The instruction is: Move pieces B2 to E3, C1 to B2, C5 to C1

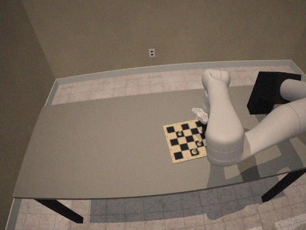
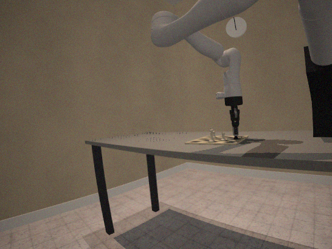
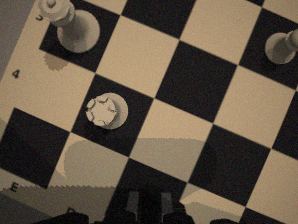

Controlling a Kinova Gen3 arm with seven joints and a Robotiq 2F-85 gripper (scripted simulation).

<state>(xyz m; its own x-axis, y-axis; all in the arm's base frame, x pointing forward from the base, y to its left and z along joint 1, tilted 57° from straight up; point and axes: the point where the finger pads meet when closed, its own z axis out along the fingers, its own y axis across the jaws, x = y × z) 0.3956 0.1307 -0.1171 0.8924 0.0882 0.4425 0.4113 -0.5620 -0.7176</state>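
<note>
The chessboard (image 1: pixel 186 153) (image 2: pixel 194 142) (image 3: pixel 145 50) lies on the table. A tall crowned light piece (image 1: pixel 194 151) (image 2: pixel 212 135) (image 3: pixel 77 32) stands upright on E3. A light rook (image 1: pixel 199 143) (image 2: pixel 223 136) (image 3: pixel 110 111) stands on D4. A smaller light piece (image 1: pixel 180 133) (image 3: pixel 281 47) stands on B2. My gripper (image 2: pixel 236 135) (image 3: pixel 150 206) points down low over C5, its fingers close together. It appears shut on a dark piece (image 2: pixel 236 138), whose base shows below the fingertips. The arm hides the right part of the board in the top view.
The rook on D4 stands nearest my fingers, one square off diagonally. The grey table (image 1: pixel 98 146) (image 2: pixel 170 149) extends around the board. The black arm mount (image 1: pixel 262 95) (image 2: pixel 322 106) stands at the right. The arm's shadow falls over the board's near squares in the wrist view.
</note>
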